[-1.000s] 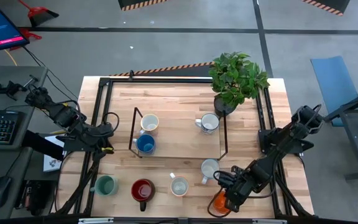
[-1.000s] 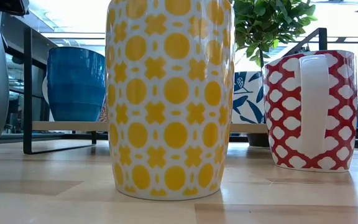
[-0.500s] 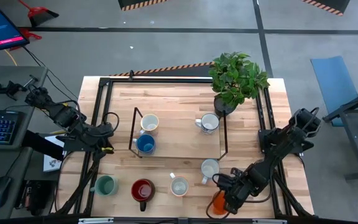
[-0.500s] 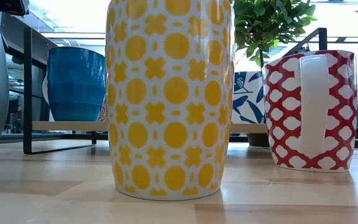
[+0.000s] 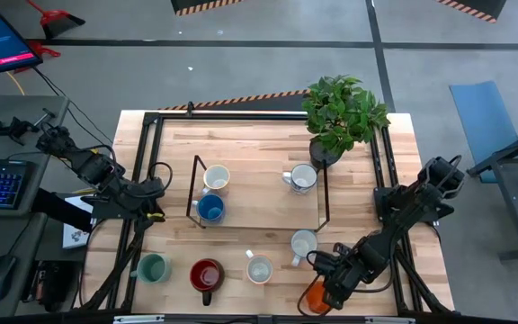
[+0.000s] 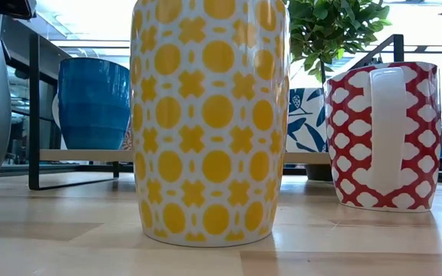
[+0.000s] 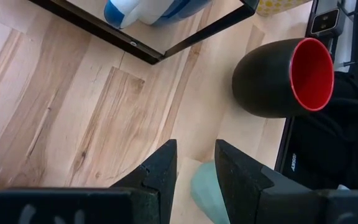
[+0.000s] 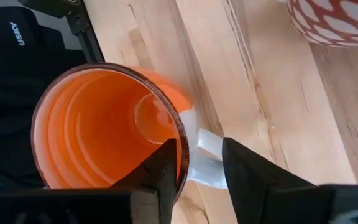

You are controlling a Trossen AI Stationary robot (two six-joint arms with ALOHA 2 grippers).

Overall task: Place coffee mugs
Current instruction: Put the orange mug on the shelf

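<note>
My right gripper (image 8: 197, 165) is over the orange mug's (image 8: 98, 124) rim by the handle at the table's (image 5: 259, 153) front right corner, jaws parted and not yet clamped, lined up for a lift; my left gripper (image 7: 194, 171) waits at the left edge, slightly open and empty.

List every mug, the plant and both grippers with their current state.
Orange mug: upright, near table edge.
Right gripper: open, over the orange mug's rim.
Left gripper: open, holding nothing.
Blue mug: upright on rack.
Red-lined mug: upright.
Teal mug: upright.
Potted plant: standing.
</note>
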